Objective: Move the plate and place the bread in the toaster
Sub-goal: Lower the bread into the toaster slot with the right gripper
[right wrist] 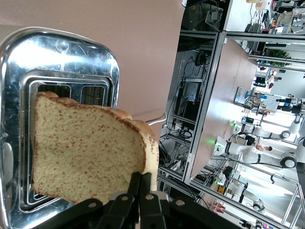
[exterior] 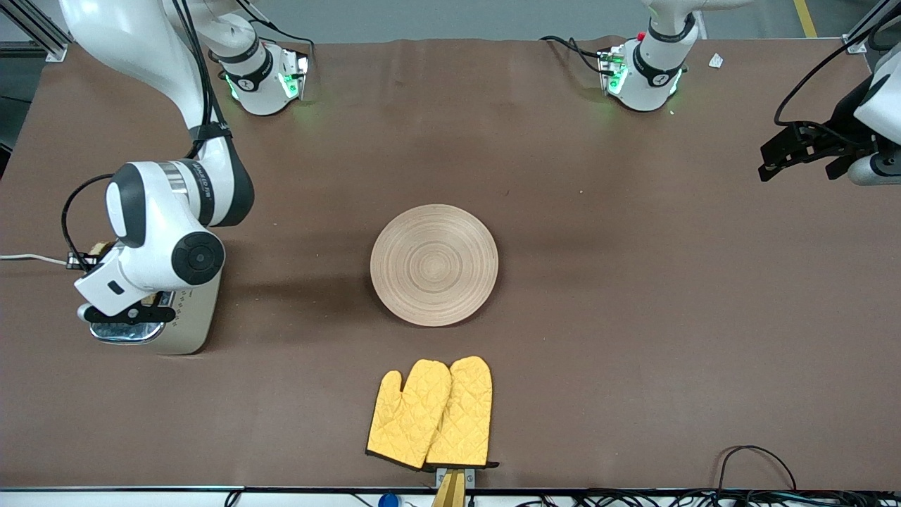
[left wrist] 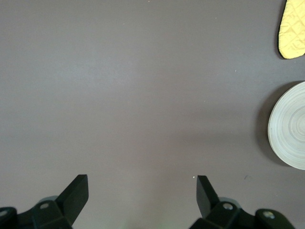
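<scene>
Gripping the bread (right wrist: 88, 150) by one edge, the right claw (right wrist: 140, 191) hangs directly over the toaster (exterior: 184, 325), its fingers (right wrist: 133, 188) pressed flat against the slice. The right wrist view shows the slice upright above the chrome top, its lower edge at the mouth of a slot — how far it has entered, if at all, cannot be told. In the front view the right arm's wrist covers most of the toaster; only the cream side and a bit of the shiny top show beneath it, and a white cord (exterior: 28, 258) runs from the toaster toward the desk's edge.

Taking the toaster as the reference, the plate (exterior: 434, 265) lies flat on the brown desk (exterior: 633, 317), well apart from the toaster toward the left arm's end, with nothing on it. A pair of yellow oven mitts (exterior: 431, 413) lies nearer to the front camera than the toaster, again toward the left arm's end.

The left claw (left wrist: 143, 191) waits in the air over bare desk at the left arm's end, well apart from the toaster — its fingers (left wrist: 76, 191) spread wide and holding nothing.
</scene>
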You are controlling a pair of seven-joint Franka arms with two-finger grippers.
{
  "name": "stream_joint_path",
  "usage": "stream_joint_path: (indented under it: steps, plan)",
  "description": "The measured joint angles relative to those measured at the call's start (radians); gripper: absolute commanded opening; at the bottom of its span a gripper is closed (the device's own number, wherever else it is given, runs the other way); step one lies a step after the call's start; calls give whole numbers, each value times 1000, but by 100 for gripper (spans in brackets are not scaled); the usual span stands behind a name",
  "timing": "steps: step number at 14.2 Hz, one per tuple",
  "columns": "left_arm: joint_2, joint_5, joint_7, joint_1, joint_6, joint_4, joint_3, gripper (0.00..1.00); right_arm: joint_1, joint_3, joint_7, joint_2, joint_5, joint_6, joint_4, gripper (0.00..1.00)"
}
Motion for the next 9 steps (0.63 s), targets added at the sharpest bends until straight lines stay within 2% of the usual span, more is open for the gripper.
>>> stream_joint_path:
  steps: [9]
  plan:
    - [0,0,0,0,0,-3,-1,100,-17,-1,-2,-3,-3,46,-41,0]
